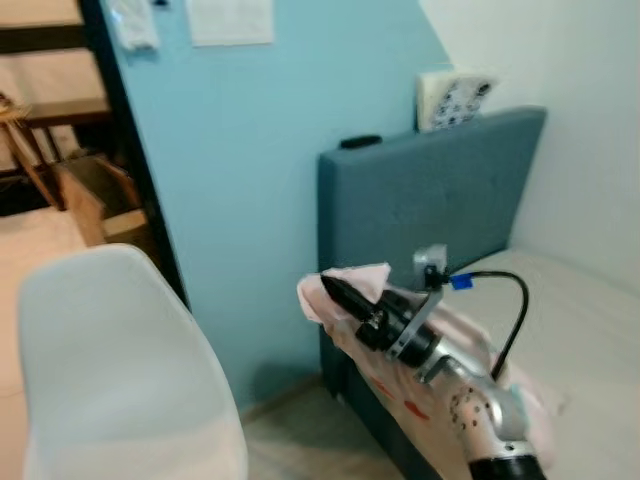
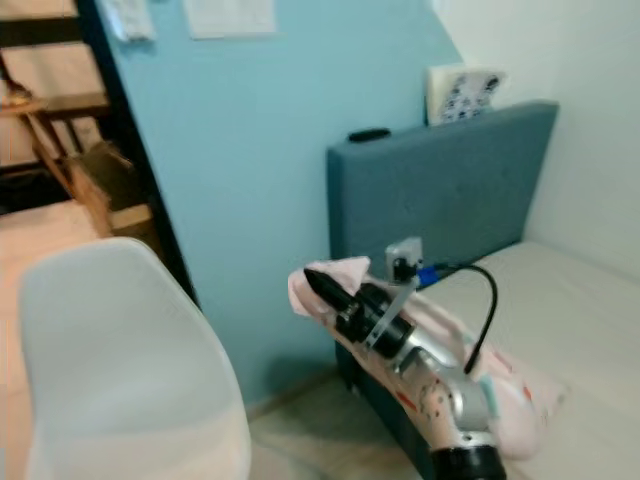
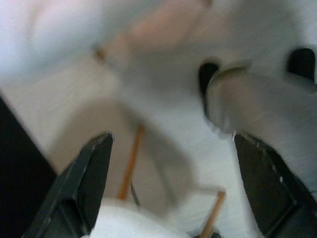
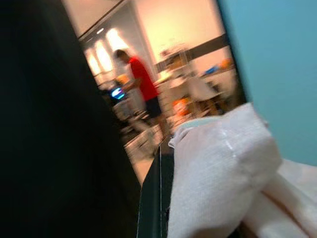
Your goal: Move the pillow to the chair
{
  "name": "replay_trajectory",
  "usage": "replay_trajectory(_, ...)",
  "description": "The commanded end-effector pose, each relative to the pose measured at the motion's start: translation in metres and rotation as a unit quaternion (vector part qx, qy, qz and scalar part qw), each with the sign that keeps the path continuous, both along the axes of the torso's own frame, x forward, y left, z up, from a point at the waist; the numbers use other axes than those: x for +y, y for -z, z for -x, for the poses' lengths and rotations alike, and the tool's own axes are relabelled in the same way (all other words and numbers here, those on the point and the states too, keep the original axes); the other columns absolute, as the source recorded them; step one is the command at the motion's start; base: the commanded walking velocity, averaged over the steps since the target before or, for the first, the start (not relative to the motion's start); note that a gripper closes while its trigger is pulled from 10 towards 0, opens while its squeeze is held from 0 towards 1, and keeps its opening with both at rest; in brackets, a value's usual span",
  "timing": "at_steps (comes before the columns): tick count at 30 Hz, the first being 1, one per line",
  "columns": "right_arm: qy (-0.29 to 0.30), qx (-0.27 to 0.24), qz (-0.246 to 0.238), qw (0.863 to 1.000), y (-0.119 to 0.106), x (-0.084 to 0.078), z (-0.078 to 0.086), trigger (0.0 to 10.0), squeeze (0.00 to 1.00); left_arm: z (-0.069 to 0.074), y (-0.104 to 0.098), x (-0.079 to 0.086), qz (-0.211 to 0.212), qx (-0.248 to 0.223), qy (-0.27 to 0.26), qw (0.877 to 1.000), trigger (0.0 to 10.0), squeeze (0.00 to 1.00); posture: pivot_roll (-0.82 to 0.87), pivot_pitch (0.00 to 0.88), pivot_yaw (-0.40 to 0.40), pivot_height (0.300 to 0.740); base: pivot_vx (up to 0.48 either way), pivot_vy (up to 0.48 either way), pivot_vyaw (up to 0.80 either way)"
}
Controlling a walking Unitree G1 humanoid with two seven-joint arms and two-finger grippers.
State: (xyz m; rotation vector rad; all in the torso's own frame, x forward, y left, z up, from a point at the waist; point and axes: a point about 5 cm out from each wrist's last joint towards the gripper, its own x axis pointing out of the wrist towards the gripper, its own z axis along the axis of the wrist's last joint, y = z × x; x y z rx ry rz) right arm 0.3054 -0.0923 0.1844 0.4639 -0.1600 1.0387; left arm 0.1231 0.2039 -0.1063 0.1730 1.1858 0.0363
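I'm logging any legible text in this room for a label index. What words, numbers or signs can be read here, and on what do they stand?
None can be read.
White sheet on the blue wall: too blurred to read.
Patterned card on top of the headboard: dark marks, not legible.
Pillow held by the right claw: small red marks, too small to read.

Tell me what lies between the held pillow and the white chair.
Nothing stands there: in the left eye view, the stretch between the pillow, pinched by the right gripper, and the white chair shows bare blue wall and floor.
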Motion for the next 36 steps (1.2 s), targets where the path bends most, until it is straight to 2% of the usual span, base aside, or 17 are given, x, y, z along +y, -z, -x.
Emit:
replay_trajectory(1, -0.009, -0.029, -0.006, 1.000, -0.012, 0.001, 0.001, 10.0, 0.00, -0.001, 0.000, -0.003, 0.003, 0.000, 0.003, 1.000, 10.0, 0.00, -0.12, 0.020, 0.014, 0.740, 0.000, -0.461, 0.80)
replay_trajectory(12, -0.049, -0.055, -0.037, 0.997, -0.022, 0.011, 0.005, 10.0, 0.00, 0.001, 0.001, -0.003, 0.002, 0.002, -0.005, 1.000, 10.0, 0.00, -0.12, 0.023, 0.015, 0.740, 0.000, -0.030, 0.79)
replay_trajectory(14, -0.086, -0.071, -0.052, 0.992, -0.030, 0.018, 0.011, 10.0, 0.00, 0.000, 0.001, -0.004, 0.004, 0.001, -0.006, 1.000, 10.0, 0.00, -0.12, 0.024, 0.013, 0.740, 0.000, 0.000, 0.79)
replay_trajectory(18, -0.104, -0.077, -0.057, 0.990, -0.033, 0.021, 0.014, 10.0, 0.00, 0.000, 0.001, -0.004, 0.004, 0.001, -0.006, 1.000, 10.0, 0.00, -0.12, 0.023, 0.012, 0.740, 0.000, 0.000, 0.79)
replay_trajectory(20, -0.159, -0.096, -0.064, 0.980, -0.042, 0.031, 0.024, 10.0, 0.00, 0.001, 0.001, -0.005, 0.004, 0.001, -0.006, 1.000, 10.0, 0.00, -0.12, 0.023, 0.009, 0.740, 0.000, 0.000, 0.79)
replay_trajectory(24, -0.194, -0.109, -0.074, 0.972, -0.049, 0.037, 0.031, 10.0, 0.00, 0.001, 0.001, -0.006, 0.005, 0.002, -0.007, 1.000, 10.0, 0.00, -0.12, 0.022, 0.007, 0.740, 0.000, 0.000, 0.79)
replay_trajectory(29, -0.190, -0.104, -0.068, 0.974, -0.049, 0.047, 0.027, 10.0, 0.00, 0.002, 0.002, -0.007, 0.007, 0.002, -0.009, 1.000, 10.0, 0.00, -0.12, 0.021, 0.001, 0.740, 0.000, 0.000, 0.79)
replay_trajectory(36, -0.161, -0.085, -0.069, 0.981, -0.044, 0.047, 0.020, 10.0, 0.00, 0.002, 0.002, -0.009, 0.008, 0.002, -0.010, 1.000, 10.0, 0.00, -0.12, 0.022, 0.000, 0.740, 0.000, 0.000, 0.79)
